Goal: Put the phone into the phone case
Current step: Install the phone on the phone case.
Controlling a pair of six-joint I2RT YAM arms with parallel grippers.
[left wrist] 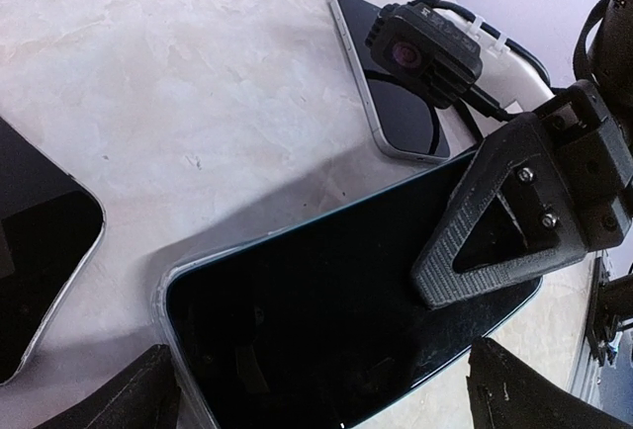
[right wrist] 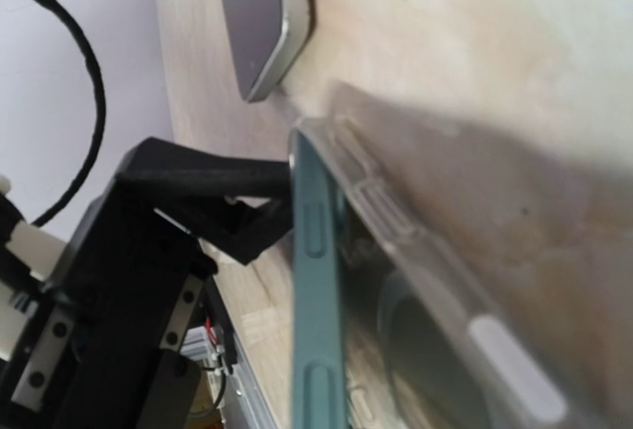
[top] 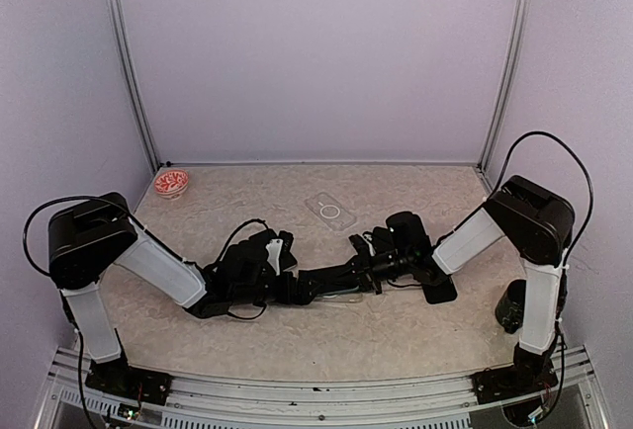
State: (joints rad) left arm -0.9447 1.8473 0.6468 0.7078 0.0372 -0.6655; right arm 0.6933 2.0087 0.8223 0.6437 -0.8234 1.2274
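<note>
A small red-and-white patterned bowl (top: pixel 172 184) sits at the upper left of the marbled beige tabletop (top: pixel 247 192). Lower and further right, the left gripper (top: pixel 289 277) stands spread wide, its fingers to either side of one end of the dark-screened, teal-edged phone (left wrist: pixel 316 330). That phone lies at centre, partly seated in a clear soft plastic case (right wrist: pixel 435 281). The right gripper (top: pixel 371 263), jaws closed on the phone, rests one finger (left wrist: pixel 495 231) on the screen. Above centre lies a second clear case (top: pixel 331 212), and a silver-edged phone (left wrist: pixel 396 103) lies further right.

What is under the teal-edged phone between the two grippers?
A clear case lies under the phone, its rim showing along one edge. The table beneath them is bare.
</note>
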